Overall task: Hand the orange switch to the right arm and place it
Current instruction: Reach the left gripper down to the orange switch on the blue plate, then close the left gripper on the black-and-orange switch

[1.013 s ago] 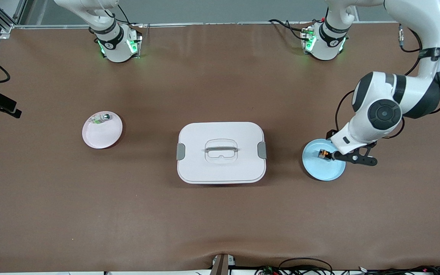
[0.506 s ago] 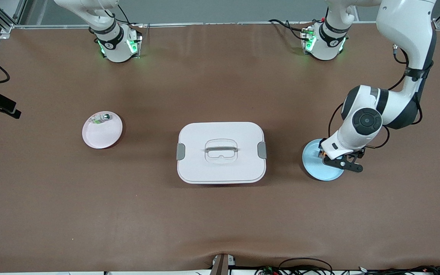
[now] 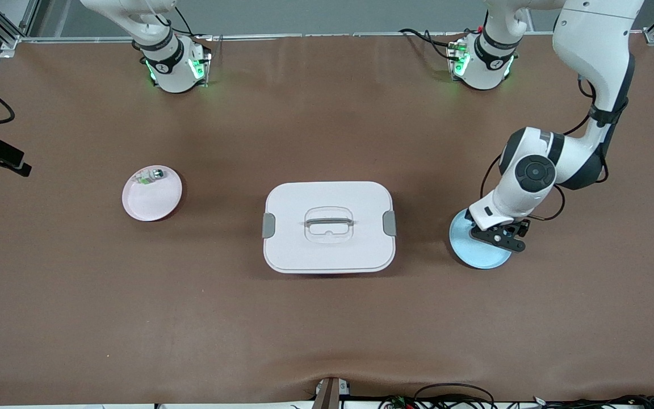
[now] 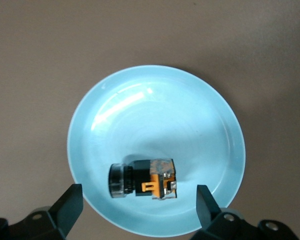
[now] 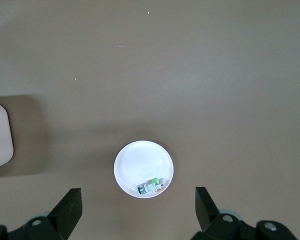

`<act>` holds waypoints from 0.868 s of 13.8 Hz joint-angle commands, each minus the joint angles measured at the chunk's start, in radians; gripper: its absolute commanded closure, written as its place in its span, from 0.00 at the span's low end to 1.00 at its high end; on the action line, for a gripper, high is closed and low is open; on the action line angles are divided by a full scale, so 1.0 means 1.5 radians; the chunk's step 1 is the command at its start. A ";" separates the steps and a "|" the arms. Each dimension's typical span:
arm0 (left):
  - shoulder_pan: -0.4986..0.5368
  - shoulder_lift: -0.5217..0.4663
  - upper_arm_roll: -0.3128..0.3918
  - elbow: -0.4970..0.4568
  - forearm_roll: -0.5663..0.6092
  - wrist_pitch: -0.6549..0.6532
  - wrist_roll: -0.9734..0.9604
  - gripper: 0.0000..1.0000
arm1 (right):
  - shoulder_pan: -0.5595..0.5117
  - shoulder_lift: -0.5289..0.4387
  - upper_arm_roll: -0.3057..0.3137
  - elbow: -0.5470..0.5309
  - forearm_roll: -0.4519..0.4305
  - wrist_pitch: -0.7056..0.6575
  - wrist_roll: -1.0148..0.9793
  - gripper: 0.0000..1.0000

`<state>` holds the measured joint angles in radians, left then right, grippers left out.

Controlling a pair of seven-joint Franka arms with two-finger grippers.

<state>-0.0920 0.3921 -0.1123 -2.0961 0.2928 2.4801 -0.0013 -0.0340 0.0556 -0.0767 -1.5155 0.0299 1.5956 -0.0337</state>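
Pale blue and glossy, the round plastic plate [image 3: 477, 255] sits at the left arm's end of the brown-covered bench [image 3: 327, 318], roughly at three o'clock from the white rectangular lidded box [image 3: 328, 227] with grey side clips that stands mid-bench. On that plate lies the orange switch [image 4: 144, 179], a tiny black-bodied block with an orange section and a clear rounded cap, resting on its side a little off the plate's middle. The left gripper [image 4: 140, 210] hangs low right over the plate, its jaws spread wide with one dark finger on either side of the switch and touching neither it nor each other; from the front view the wrist hides the switch entirely.

At about nine o'clock from the box, toward the right arm's end, a small pink-white round dish [image 3: 152, 196] holds a little clear, green and silver part [image 3: 151, 177] by its rim. The right gripper [image 5: 139, 210] waits high above that dish, jaws likewise spread and holding nothing.
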 commanded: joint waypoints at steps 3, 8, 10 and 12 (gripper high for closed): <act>0.029 0.002 -0.005 -0.037 0.022 0.061 0.046 0.00 | -0.007 -0.007 0.006 -0.008 0.005 0.003 0.003 0.00; 0.040 0.023 -0.006 -0.043 0.034 0.095 0.030 0.00 | -0.007 -0.007 0.006 -0.008 0.005 0.002 0.003 0.00; 0.045 0.030 -0.007 -0.044 0.032 0.115 -0.011 0.00 | -0.007 -0.007 0.006 -0.008 0.005 0.003 0.003 0.00; 0.045 0.034 -0.007 -0.044 0.032 0.121 -0.017 0.00 | -0.007 -0.007 0.006 -0.008 0.005 0.004 0.003 0.00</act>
<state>-0.0386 0.4411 -0.1125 -2.1550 0.3208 2.6362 -0.0011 -0.0340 0.0557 -0.0763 -1.5158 0.0299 1.5956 -0.0337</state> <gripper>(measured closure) 0.000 0.000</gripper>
